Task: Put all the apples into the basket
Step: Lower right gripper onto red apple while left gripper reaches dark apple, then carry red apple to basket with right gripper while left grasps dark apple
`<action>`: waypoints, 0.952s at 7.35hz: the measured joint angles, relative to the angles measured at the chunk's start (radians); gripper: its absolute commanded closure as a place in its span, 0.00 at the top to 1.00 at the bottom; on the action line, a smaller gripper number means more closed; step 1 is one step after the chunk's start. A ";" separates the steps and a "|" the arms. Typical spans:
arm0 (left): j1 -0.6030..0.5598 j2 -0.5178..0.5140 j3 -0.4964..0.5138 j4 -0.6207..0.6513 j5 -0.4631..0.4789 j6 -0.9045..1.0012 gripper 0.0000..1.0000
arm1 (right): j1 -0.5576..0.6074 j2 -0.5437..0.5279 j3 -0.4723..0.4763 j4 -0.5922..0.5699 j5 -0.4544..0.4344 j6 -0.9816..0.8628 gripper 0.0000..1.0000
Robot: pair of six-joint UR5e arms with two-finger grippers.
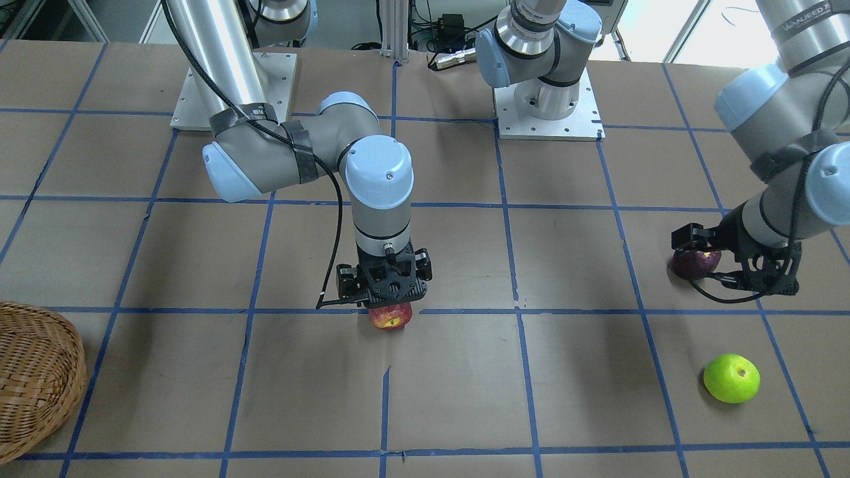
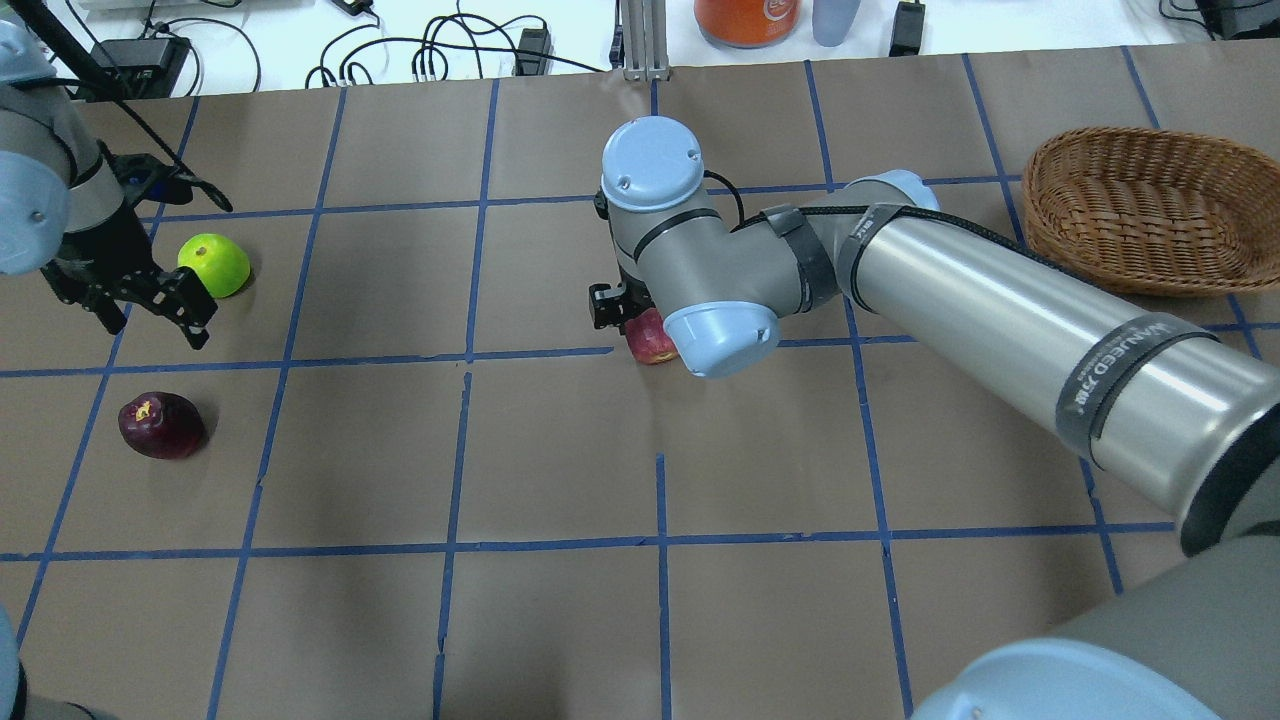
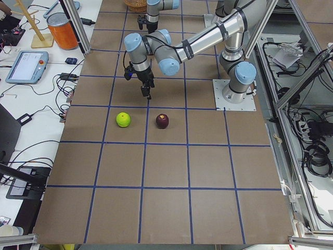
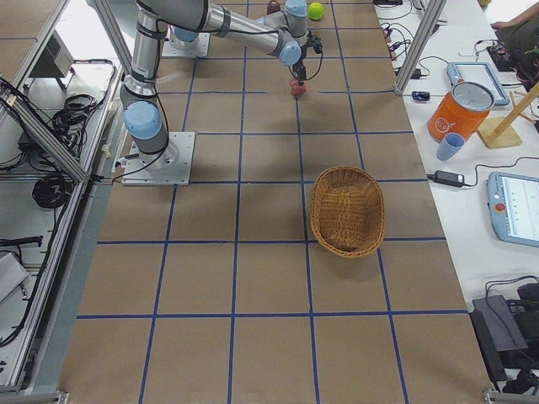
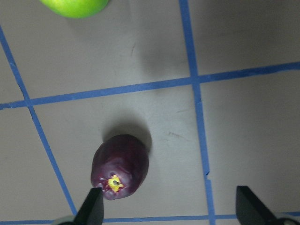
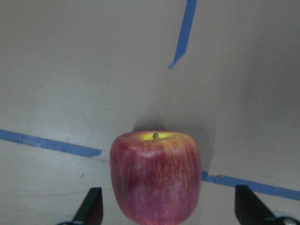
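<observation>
Step in hand, we judge: grasp of red apple (image 6: 154, 176). It sits on table (image 1: 465, 385) by blue tape line (image 6: 47, 143), mid-table, well apart from basket (image 2: 1140, 268) on robot's right side. Our right gripper (image 6: 169, 208) is spread wide, fingers (image 6: 91, 208) either side of apple, not touching.

We advise: lower until pads reach widest part, keep apple centred, close gently, since round skin may slip.

Our left gripper (image 5: 168, 208) is spread too and hovers over purple apple (image 5: 119, 166), which sits off toward one finger. We re-centre before descent. Green apple (image 1: 731, 378) lies near it, free.

Woven wicker basket (image 2: 1140, 215), glossy apples (image 6: 155, 176)
</observation>
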 measured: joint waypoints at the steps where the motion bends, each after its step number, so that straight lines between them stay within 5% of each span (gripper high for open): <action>1: 0.067 -0.007 -0.025 0.016 -0.014 0.103 1.00 | 0.002 0.022 -0.001 -0.010 0.004 -0.001 1.00; 2: 0.124 -0.010 -0.064 0.049 -0.039 0.168 1.00 | 0.002 0.038 -0.001 -0.014 0.006 -0.001 0.96; 4: 0.206 -0.016 -0.170 0.179 -0.096 0.223 1.00 | 0.000 0.059 -0.003 -0.027 0.006 -0.005 0.29; 7: 0.222 -0.025 -0.222 0.258 -0.188 0.224 1.00 | -0.018 0.058 -0.021 -0.025 0.009 0.003 0.27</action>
